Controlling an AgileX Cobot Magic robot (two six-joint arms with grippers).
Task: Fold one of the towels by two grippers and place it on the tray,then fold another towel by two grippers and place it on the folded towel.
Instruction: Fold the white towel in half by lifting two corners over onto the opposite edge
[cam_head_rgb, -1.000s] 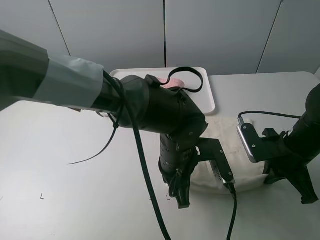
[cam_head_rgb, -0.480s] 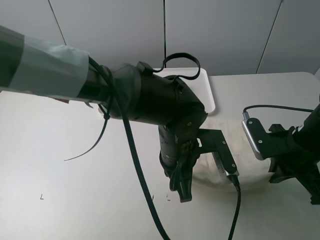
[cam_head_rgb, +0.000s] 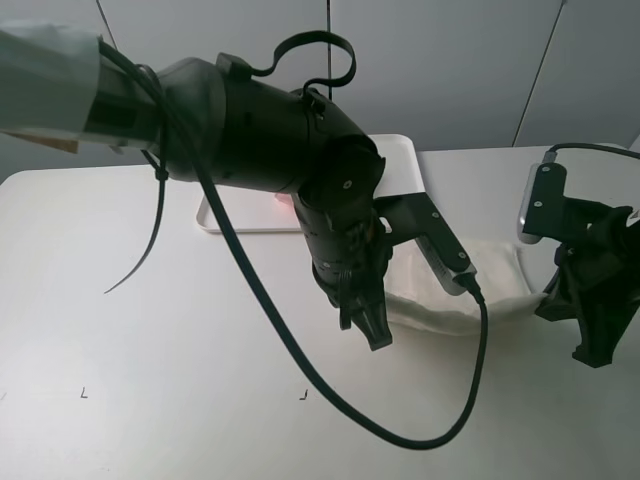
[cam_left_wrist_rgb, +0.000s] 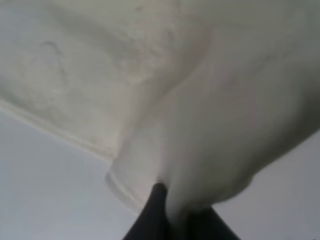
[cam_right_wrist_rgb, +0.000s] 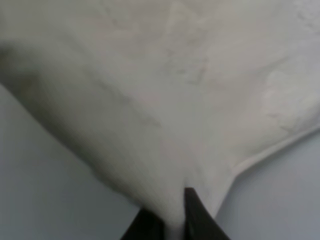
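Note:
The cream-white towel (cam_head_rgb: 450, 300) lies spread out right of the table's middle, its near edge lifted. My left gripper (cam_head_rgb: 374, 328) is shut on its left end, and my right gripper (cam_head_rgb: 580, 335) is shut on its right end. In the left wrist view the towel (cam_left_wrist_rgb: 200, 100) drapes from the pinched gripper (cam_left_wrist_rgb: 177, 222). The right wrist view shows the same cloth (cam_right_wrist_rgb: 165, 100) hanging from that gripper (cam_right_wrist_rgb: 172, 225). The white tray (cam_head_rgb: 412, 165) sits at the back, mostly hidden by the left arm. A sliver of the pink towel (cam_head_rgb: 284, 203) shows on it.
The bulky left arm (cam_head_rgb: 260, 130) with its looping black cables (cam_head_rgb: 300, 370) spans the view's middle and hides most of the tray. The right wrist's silver camera block (cam_head_rgb: 531, 203) stands beside the towel's right end. A grey panelled wall closes the back.
Both grippers have moved up with the cream-white towel's near edge. The left arm has swung up and back.

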